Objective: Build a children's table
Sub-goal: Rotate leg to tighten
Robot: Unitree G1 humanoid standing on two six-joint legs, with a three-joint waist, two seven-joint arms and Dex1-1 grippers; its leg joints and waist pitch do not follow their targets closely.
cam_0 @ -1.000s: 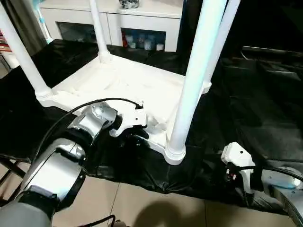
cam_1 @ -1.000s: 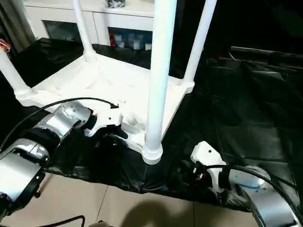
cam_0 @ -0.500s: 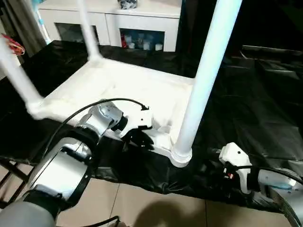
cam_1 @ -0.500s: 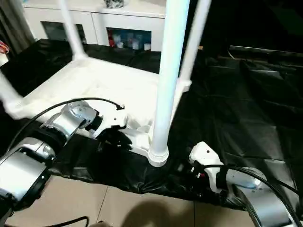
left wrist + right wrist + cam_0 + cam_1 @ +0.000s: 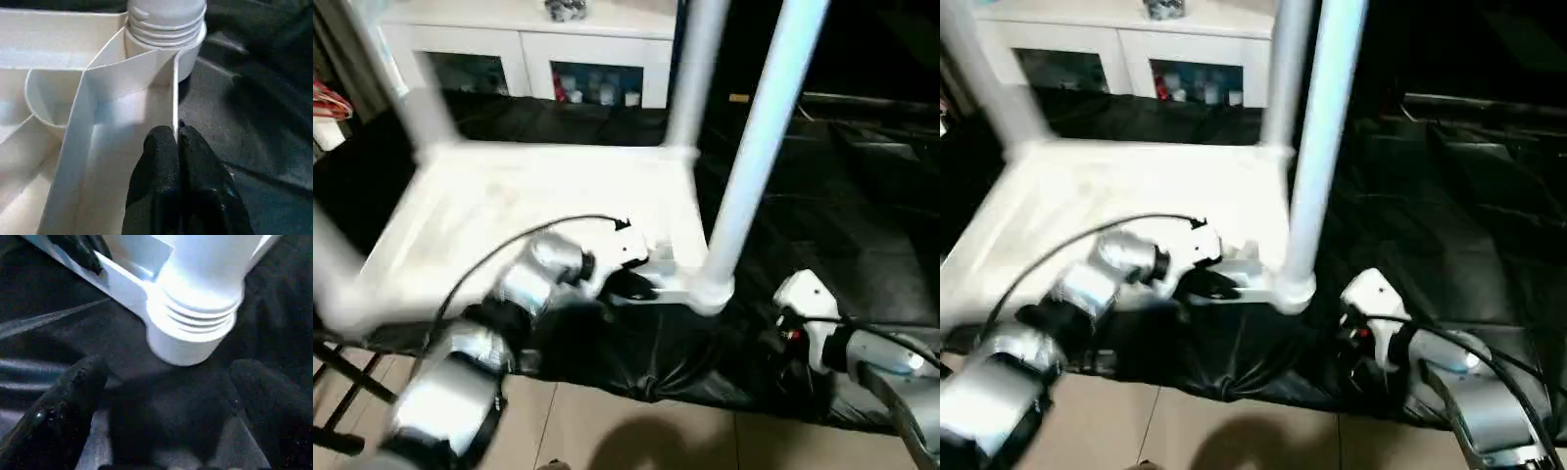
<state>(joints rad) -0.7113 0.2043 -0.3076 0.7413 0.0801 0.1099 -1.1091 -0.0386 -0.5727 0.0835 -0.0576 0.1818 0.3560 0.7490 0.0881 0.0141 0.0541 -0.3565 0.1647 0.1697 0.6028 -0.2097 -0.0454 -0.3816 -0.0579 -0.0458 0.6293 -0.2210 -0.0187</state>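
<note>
Left claw (image 5: pixel 176 134): fingers (image 5: pixel 156 161) pressed together on the thin upright rim wall of the table (image 5: pixel 538 196), one finger on each side of it, just short of the near corner socket (image 5: pixel 166 46). In the head views the same claw (image 5: pixel 631 284) sits at the table's near edge, close to the base of the near leg (image 5: pixel 754 147).

Right claw (image 5: pixel 166 377): spread wide, holding nothing. One finger (image 5: pixel 63 396) lies low over the black sheet (image 5: pixel 862 196); the other shows as a dark blurred mass opposite. The socket (image 5: pixel 195 328) and ribbed leg base stand between and just beyond the two fingers, apart from both. In the right eye view the right claw (image 5: pixel 1356 348) is low on the sheet, just beside that corner.

Table: upside down on the sheet-covered surface, ribbed underside up. The near leg stands upright in its socket at the corner nearest the right arm. A second leg (image 5: pixel 690 73) rises from the far corner behind it, and a third (image 5: pixel 406 83) from the far left corner, blurred. Ribs and a curved inner wall (image 5: pixel 44 103) show inside the rim by the left claw.

Beyond: a white cabinet (image 5: pixel 558 59) with glass doors behind the surface. Tiled floor (image 5: pixel 636 431) below the sheet's near edge.
</note>
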